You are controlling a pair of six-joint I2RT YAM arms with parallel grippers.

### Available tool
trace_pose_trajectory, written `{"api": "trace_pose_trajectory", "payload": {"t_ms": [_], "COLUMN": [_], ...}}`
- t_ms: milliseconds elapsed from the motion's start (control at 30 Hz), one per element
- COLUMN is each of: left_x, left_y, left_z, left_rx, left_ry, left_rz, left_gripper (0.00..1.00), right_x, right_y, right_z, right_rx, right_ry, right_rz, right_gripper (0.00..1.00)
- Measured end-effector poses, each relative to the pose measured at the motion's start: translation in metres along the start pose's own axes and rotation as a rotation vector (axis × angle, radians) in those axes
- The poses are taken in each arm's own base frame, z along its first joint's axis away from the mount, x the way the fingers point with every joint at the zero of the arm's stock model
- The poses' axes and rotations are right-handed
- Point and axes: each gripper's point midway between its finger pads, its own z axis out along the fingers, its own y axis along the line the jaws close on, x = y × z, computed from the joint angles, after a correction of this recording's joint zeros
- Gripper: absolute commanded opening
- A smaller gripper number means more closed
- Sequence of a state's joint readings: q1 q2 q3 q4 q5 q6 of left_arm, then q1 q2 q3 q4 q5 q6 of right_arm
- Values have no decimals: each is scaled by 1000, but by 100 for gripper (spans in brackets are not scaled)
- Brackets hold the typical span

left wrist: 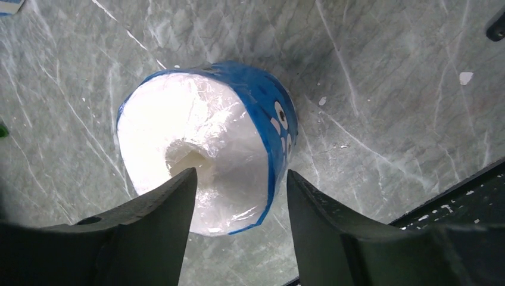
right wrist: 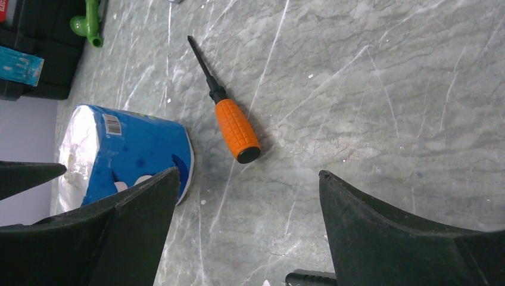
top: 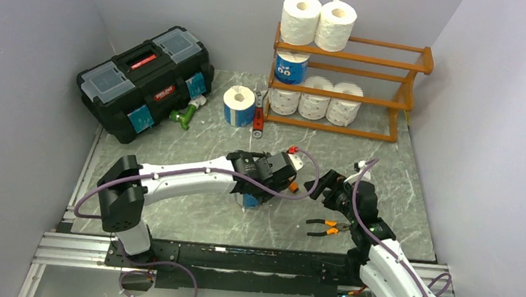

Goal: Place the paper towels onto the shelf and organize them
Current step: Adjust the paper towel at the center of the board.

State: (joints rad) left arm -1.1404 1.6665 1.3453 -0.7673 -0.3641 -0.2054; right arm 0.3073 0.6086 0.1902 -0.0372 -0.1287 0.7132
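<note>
Currently the left gripper (left wrist: 241,176) is reaching down over a blue-wrapped roll (left wrist: 196,137) that is sitting on the marble table (top: 400,205), near the middle and towards the near edge. Its jaws are standing partly apart. One finger is crossing the roll's white end by the hollow core, and the other is lying just beside the blue wrapper. Whether they are pressing on the roll cannot be told.

The right gripper (right wrist: 249,174) is hanging wide apart to the right of it, holding nothing, above bare table beside an orange-handled screwdriver (right wrist: 237,128).

At the far right the shelf (top: 378,60) is carrying two white rolls (top: 300,17) on top. A third blue roll (top: 290,67) is at the left of the middle tier, and three white rolls (top: 315,99) are along the bottom tier. A second blue roll (top: 239,106) is standing on the table just left of the shelf, near the black toolbox (top: 146,83).
</note>
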Motion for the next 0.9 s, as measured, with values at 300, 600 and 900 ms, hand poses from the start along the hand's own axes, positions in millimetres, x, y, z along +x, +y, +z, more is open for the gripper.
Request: {"api": "trace_pose_trajectory", "payload": {"t_ms": [300, 600, 900], "left_x": [-12, -1, 92], "left_y": [5, 95, 122], "left_z": [-14, -66, -62], "left_rx": [-53, -101, -119], "left_ry": [-56, -338, -529], "left_rz": [-29, -505, -912], "left_gripper": [96, 96, 96], "right_x": [-1, -37, -44], "right_y": [-1, 29, 87], "right_z": [-1, -1, 13], "right_rx": [14, 45, -16], "right_ry": [6, 33, 191], "right_rz": [4, 1, -98], "right_gripper": [92, 90, 93]}}
